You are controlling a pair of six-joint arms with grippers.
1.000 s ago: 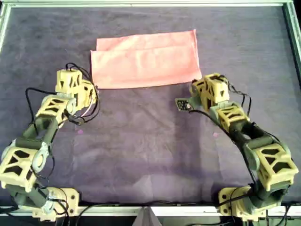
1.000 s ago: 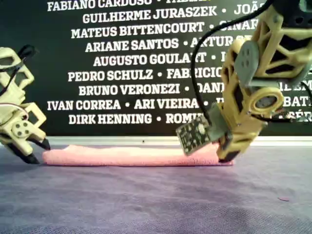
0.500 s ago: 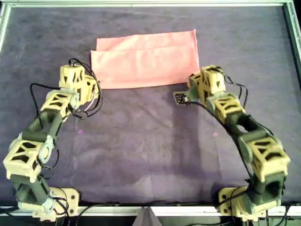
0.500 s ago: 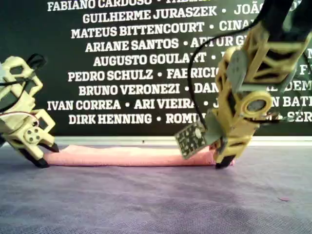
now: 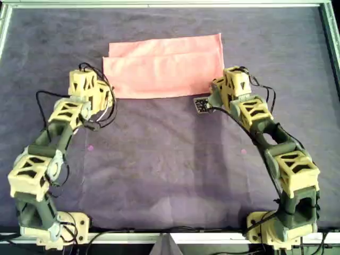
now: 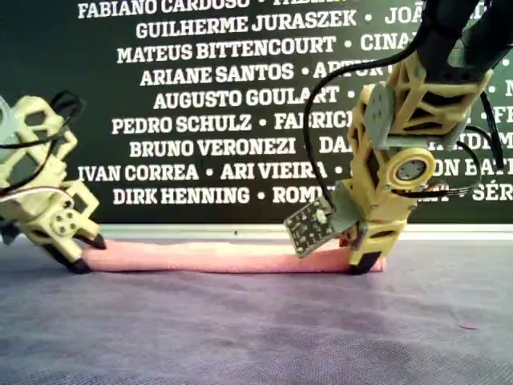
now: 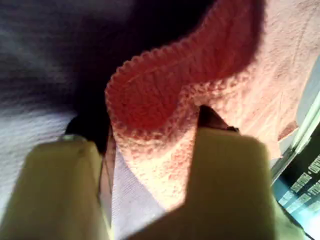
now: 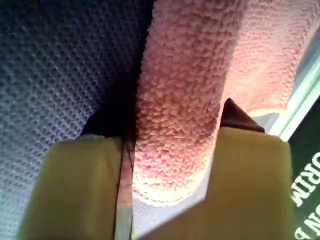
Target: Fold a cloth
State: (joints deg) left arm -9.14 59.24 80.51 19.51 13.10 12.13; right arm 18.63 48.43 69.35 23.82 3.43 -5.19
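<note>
Cloth (image 5: pixel 164 69) lies half-folded on the purple mat (image 5: pixel 170 159); my left hand (image 5: pixel 104 99) and right hand (image 5: pixel 217 95) each straddle a near corner, jaws part-open around the edge, not yet pinched, ready for the next fold.

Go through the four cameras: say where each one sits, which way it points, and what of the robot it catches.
Overhead: above, looking straight down on the purple mat, the cloth and both whole arms.
Exterior: low at mat level, facing the name-covered wall; both grippers show at the cloth's ends.
Left wrist: on the left gripper, looking along its fingers, which straddle a cloth corner.
Right wrist: on the right gripper, its fingers around the cloth's thick edge.
All four share the cloth.
</note>
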